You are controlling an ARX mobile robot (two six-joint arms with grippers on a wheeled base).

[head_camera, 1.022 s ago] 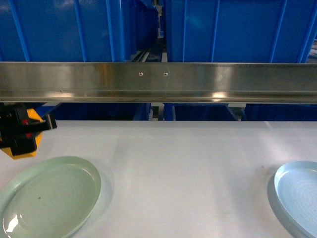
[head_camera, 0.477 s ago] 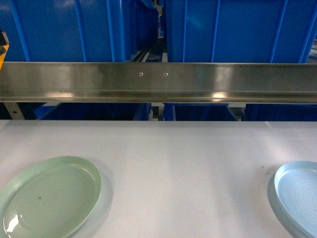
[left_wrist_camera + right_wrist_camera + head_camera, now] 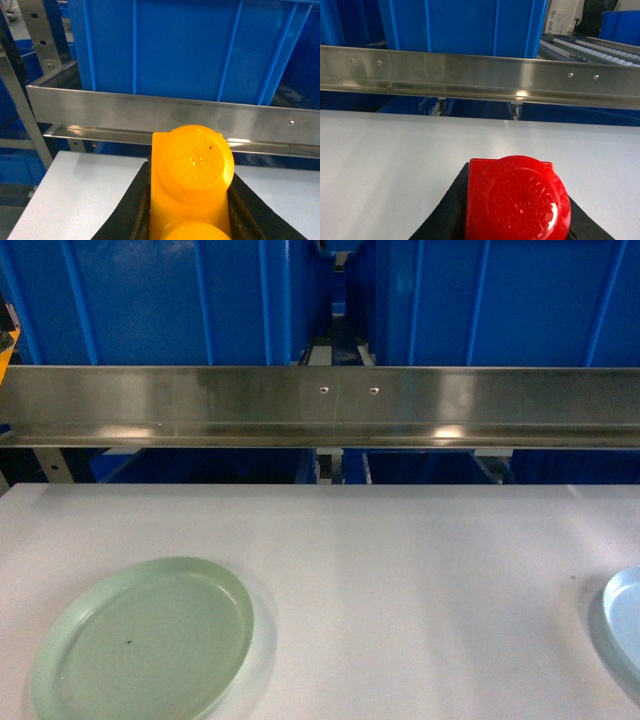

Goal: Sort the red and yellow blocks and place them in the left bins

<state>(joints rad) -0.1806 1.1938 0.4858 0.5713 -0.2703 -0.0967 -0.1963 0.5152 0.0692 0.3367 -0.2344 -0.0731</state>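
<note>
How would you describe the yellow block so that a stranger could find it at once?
Start at the big blue crate behind the steel rail. In front of it, in the left wrist view, the left gripper holds the yellow block between black fingers. It is orange-yellow with a smooth, rounded end; the other block is red.

Glossy plastic yellow block [image 3: 192, 175] and red block [image 3: 517, 200]; brushed metal rail [image 3: 320, 405]; matt table [image 3: 400, 580].
</note>
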